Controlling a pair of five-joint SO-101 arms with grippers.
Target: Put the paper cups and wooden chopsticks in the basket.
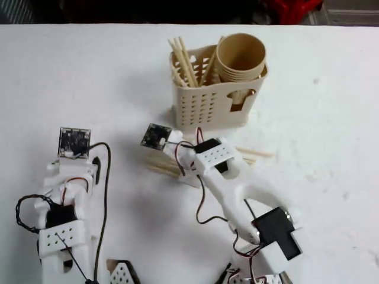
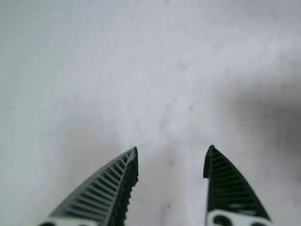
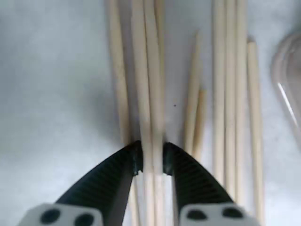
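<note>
A cream slotted basket (image 1: 207,106) stands at the back centre, holding stacked paper cups (image 1: 241,56) and several wooden chopsticks (image 1: 185,62) that lean upright in it. More loose chopsticks (image 1: 161,164) lie flat on the white table in front of the basket. My right gripper (image 3: 152,150) is low over them, shut on a pair of chopsticks (image 3: 150,94), with other sticks (image 3: 230,94) lying beside it. In the high view, the right arm (image 1: 216,157) covers much of that pile. My left gripper (image 2: 171,150) is open over bare table at the front left.
The left arm (image 1: 65,189) rests at the front left with its cable looped beside it. A clear rounded edge (image 3: 289,75) lies next to the loose sticks. The table's far edge runs just behind the basket.
</note>
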